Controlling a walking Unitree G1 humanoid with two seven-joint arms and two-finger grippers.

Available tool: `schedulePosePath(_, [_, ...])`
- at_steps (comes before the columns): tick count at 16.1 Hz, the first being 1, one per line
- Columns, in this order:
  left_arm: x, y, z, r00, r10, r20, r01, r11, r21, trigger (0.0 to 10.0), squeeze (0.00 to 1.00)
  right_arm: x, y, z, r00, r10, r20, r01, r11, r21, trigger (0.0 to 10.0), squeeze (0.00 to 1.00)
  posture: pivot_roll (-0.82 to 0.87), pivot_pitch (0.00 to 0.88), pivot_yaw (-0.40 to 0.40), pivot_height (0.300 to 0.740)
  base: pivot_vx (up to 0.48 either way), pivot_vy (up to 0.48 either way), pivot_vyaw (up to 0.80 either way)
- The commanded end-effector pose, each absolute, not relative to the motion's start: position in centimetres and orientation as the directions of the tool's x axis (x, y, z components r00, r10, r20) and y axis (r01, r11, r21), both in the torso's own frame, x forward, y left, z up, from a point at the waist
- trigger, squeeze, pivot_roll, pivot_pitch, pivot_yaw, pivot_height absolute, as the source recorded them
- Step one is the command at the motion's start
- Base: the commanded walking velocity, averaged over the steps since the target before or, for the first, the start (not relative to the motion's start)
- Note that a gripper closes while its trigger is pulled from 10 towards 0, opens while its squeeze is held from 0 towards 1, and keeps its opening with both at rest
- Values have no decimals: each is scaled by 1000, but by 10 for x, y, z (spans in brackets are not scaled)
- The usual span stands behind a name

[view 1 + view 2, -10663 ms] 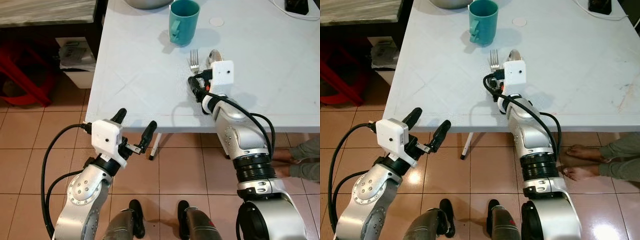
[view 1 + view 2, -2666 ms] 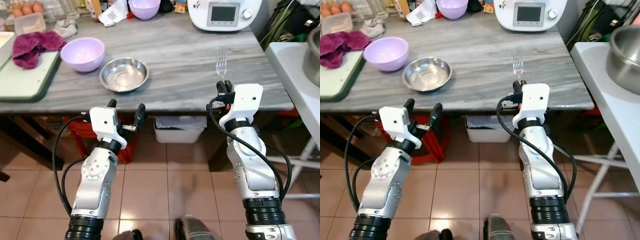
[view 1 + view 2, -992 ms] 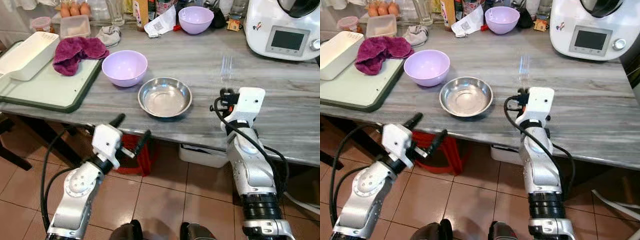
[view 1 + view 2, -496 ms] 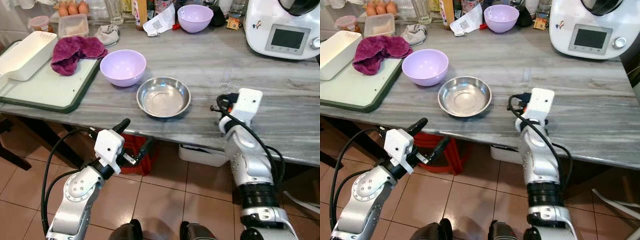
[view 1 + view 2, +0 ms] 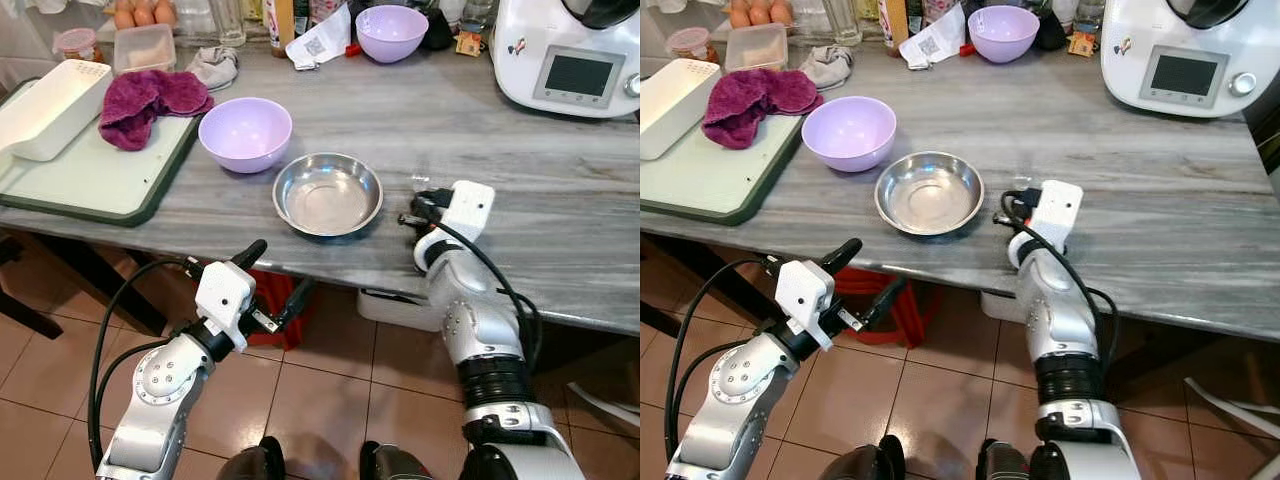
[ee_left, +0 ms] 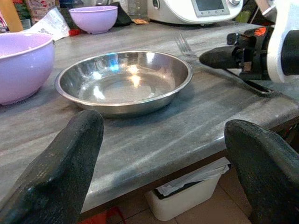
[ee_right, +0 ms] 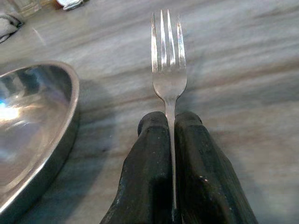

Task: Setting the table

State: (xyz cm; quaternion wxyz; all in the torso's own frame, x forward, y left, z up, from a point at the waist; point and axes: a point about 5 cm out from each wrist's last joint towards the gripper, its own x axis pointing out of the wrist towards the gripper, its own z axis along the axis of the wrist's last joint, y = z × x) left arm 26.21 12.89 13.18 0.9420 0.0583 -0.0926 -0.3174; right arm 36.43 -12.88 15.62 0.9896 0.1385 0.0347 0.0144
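Fork point(image 7: 168, 74) clamped between right gripper point(image 7: 170, 128) fingers point(image 7: 149, 154), handle pinched flat, tines sticking out past the fingertips, low over the grey marble counter point(image 5: 560, 210). Steel bowl point(image 5: 328, 193) just beside the fingers, on their left-arm side; fork not touching it. Lilac bowl point(image 5: 245, 133) lies beyond the steel one, further from the fingers. Left gripper point(image 6: 163, 154) off the counter edge, just above tabletop level, fingers point(image 6: 60, 163) spread wide and grasping nothing; steel bowl sits ahead of them, framed between the two tips. White kitchen machine point(image 5: 575, 50) well beyond the right fingertips at the counter's back.
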Motion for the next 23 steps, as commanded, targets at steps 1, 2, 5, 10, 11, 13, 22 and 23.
schedulePosePath(1, [259, 127, 133, 773, -620, 134, 596, 782, 180, 10000, 0, 365, -125, 154, 995, 56, -84, -31, 961, 273, 10000, 0, -128, 239, 8, 740, 0, 0, 0])
schedulePosePath(2, [259, 127, 133, 772, -621, 134, 598, 782, 179, 10000, 0, 366, -125, 153, 993, 64, -97, -37, 964, 263, 10000, 0, -128, 239, 8, 740, 0, 0, 0])
schedulePosePath(5, [259, 126, 132, 773, -620, 134, 597, 782, 178, 10000, 0, 367, -123, 148, 987, 82, -139, -47, 969, 241, 10000, 0, -124, 235, 6, 740, 0, 0, 0])
schedulePosePath(10, [259, 125, 132, 773, -620, 134, 597, 782, 177, 10000, 0, 368, -124, 144, 984, 85, -159, -47, 973, 227, 10000, 1000, -122, 231, 8, 740, 0, 0, 0])
schedulePosePath(11, [259, 125, 132, 773, -620, 134, 597, 782, 177, 10000, 0, 368, -125, 144, 984, 84, -159, -46, 973, 227, 10000, 1000, -122, 231, 8, 740, 0, 0, 0])
schedulePosePath(13, [260, 125, 132, 777, -615, 135, 592, 787, 177, 10000, 0, 369, -125, 144, 984, 84, -160, -46, 972, 230, 10000, 1000, -121, 230, 9, 740, 0, 0, 0])
schedulePosePath(22, [260, 122, 133, 778, -612, 142, 590, 789, 170, 10000, 0, 366, -122, 151, 992, 79, -103, -60, 983, 172, 10000, 1000, -125, 229, 15, 740, 0, 0, 0])
schedulePosePath(23, [260, 122, 133, 778, -612, 145, 590, 790, 169, 10000, 0, 366, -121, 152, 993, 73, -91, -57, 984, 171, 10000, 1000, -125, 229, 15, 740, 0, 0, 0])
